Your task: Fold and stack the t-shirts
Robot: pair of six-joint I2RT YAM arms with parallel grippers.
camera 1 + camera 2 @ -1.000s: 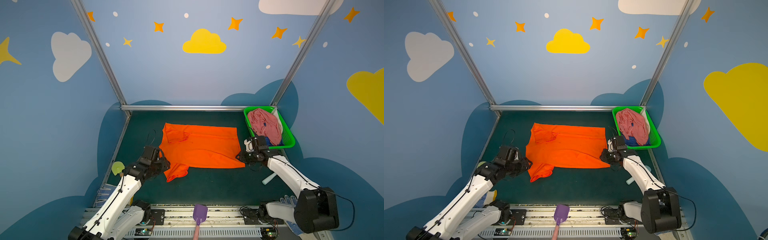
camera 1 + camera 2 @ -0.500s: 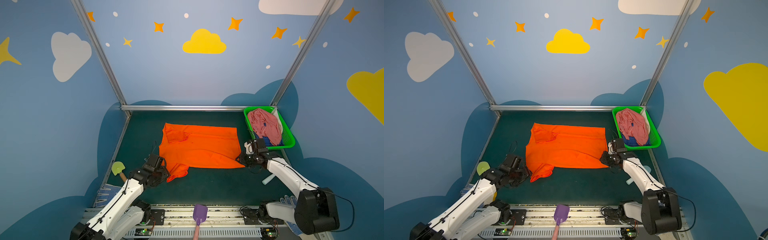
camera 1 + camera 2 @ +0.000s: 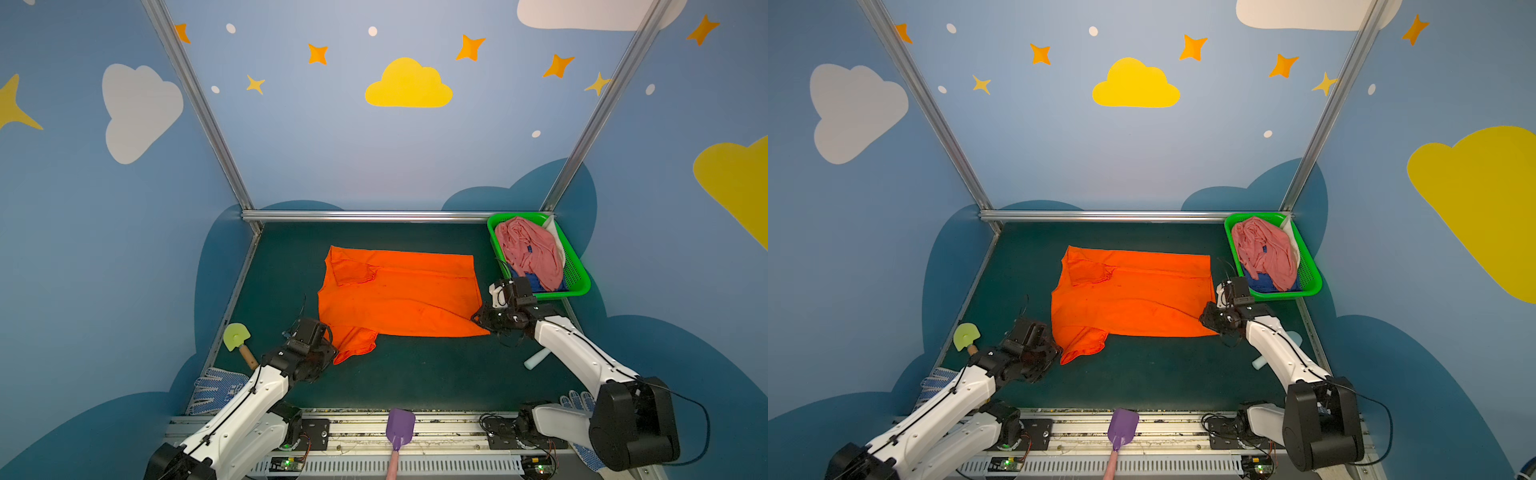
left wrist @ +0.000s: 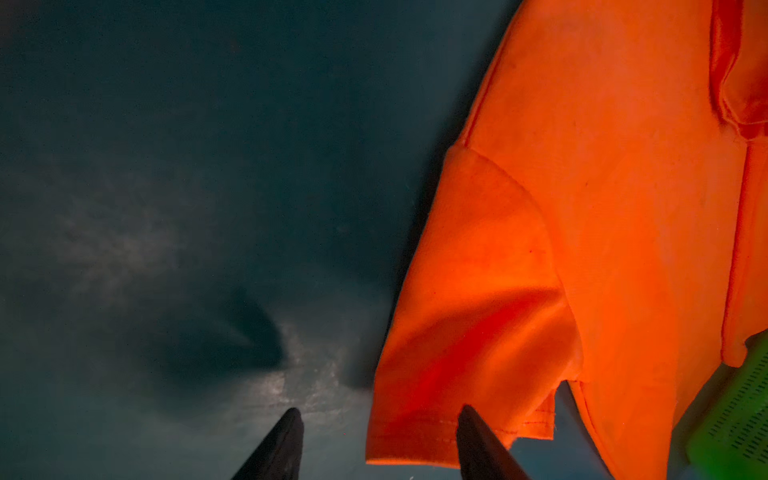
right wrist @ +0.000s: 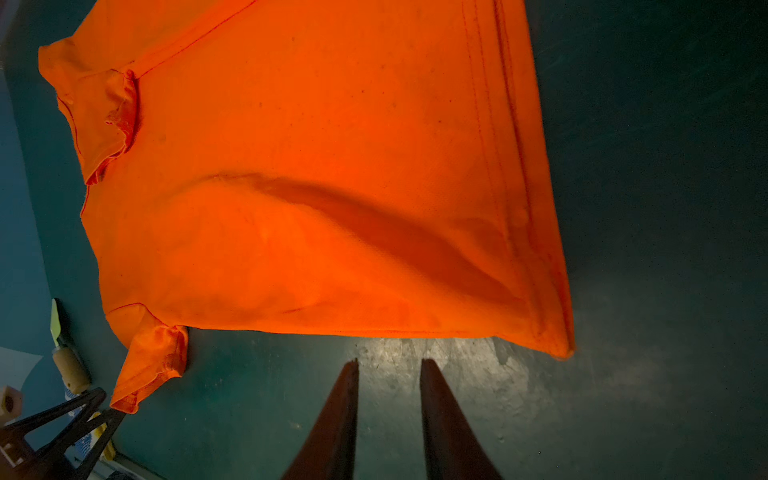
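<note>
The orange shirt [image 3: 399, 299] lies spread flat in the middle of the bench [image 3: 415, 374], collar end on the left and hem on the right in both top views. Its far sleeve [image 3: 353, 270] is already turned in over the body, while the near sleeve [image 4: 478, 291] sticks out toward the left arm. The step in hand looks like the first folds of this shirt, with the near edge next.

The left end effector [image 4: 379, 411] is low at the near sleeve's cuff, fingers spread. One tip is over the cuff hem and one over bare bench, with nothing pinched. The right end effector [image 5: 389, 362] sits just short of the shirt's near edge, close to the hem corner, fingers a narrow gap apart and holding nothing.

As I judge it, each must next get a finger under its part of the edge and close on the cloth. Both then lift and carry it over together so the fold runs straight. The pink shirt [image 3: 528, 249] and blue shirt [image 3: 530, 280] lie crumpled in the basket [image 3: 579, 286], not yet folded
</note>
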